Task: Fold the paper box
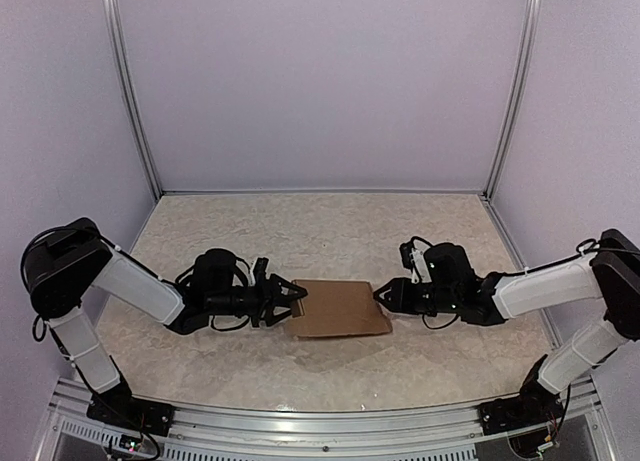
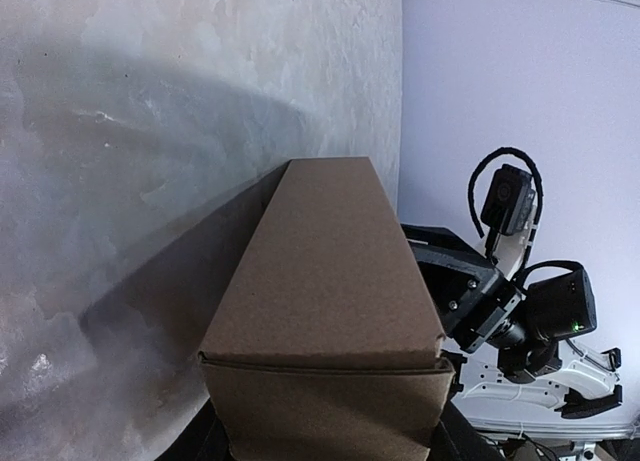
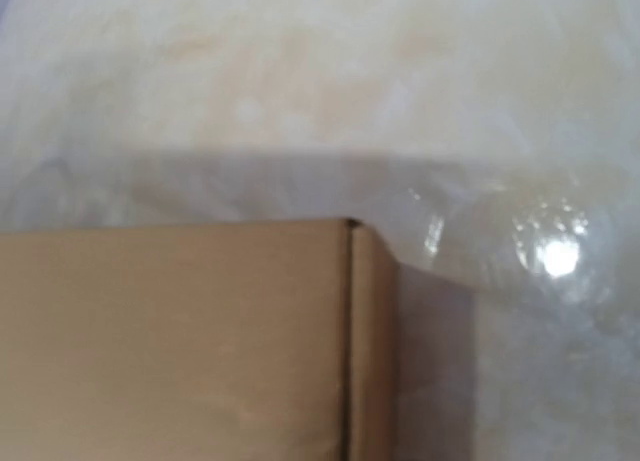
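The paper box is a closed brown carton held up just over mid-table between both arms. My left gripper is at its left end. In the left wrist view the paper box fills the whole gap between the dark fingers, which hug both its sides. My right gripper has its tips at the box's right edge; its jaws look narrow from above. The right wrist view shows only a corner of the paper box over the table, blurred, with no fingers in sight.
The table is pale and marbled, closed in by lilac walls at the back and sides. A metal rail runs along the near edge by the arm bases. The right arm stands just beyond the box in the left wrist view.
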Controlling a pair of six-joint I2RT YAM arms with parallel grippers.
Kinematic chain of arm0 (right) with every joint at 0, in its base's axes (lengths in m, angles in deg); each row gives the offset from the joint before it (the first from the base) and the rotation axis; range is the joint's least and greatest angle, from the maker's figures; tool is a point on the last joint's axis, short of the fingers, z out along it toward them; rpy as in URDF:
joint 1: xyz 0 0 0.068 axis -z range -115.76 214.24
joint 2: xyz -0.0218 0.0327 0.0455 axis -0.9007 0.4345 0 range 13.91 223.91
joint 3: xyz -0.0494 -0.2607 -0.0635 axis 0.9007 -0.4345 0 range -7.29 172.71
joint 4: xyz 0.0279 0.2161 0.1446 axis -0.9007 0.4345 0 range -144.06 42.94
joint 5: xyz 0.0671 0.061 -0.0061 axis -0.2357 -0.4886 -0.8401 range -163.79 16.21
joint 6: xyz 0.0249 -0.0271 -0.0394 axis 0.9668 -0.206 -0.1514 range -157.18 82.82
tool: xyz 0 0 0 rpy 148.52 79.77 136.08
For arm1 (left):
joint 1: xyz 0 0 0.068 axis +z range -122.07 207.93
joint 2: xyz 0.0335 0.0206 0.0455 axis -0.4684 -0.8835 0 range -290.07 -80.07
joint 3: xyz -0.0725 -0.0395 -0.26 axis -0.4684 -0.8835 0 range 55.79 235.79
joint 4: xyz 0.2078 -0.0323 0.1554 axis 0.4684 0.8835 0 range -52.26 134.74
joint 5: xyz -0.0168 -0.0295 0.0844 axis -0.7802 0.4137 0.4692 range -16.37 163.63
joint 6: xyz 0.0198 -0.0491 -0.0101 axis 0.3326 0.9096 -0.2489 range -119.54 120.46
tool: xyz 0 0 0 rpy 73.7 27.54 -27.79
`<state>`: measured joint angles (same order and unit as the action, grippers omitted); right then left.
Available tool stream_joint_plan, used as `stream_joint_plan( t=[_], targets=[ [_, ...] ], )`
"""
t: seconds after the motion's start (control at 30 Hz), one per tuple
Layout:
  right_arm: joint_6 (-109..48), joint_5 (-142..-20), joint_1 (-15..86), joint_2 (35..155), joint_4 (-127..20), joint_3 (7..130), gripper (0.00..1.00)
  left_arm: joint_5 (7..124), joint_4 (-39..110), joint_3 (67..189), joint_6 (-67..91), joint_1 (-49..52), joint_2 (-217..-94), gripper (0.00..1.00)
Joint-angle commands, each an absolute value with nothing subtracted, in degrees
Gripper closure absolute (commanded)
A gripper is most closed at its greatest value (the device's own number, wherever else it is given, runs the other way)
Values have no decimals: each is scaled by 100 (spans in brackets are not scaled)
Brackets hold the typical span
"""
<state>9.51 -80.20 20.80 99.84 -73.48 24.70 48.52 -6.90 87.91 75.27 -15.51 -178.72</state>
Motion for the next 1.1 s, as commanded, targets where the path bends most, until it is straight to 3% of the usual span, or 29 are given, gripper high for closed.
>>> stream_joint_plan(
  t=[0.0,0.17,0.53,0.63,0.83,1.07],
  targets=[
    [357,-7890,2028,9320,-6969,2527,59,4606,-794,8635,7397,-1342,-17671,68],
    [-432,-7951,2030,8612,-6736,2528,40,4284,-567,8504,7251,-1154,-17265,69],
    [-2363,-8933,1974,7495,-6543,2816,20,2867,-893,7990,7438,-502,-16150,73],
    [-3056,-9182,1850,7177,-6741,2779,2,2458,-988,7935,7421,-354,-15890,74],
    [-5386,-8837,1055,6863,-6259,2967,0,1799,-918,7811,7367,-113,-15325,76],
    [-8254,-7306,-72,6525,-6212,2658,0,1234,-466,7724,7095,-19,-14847,76]
  ],
)
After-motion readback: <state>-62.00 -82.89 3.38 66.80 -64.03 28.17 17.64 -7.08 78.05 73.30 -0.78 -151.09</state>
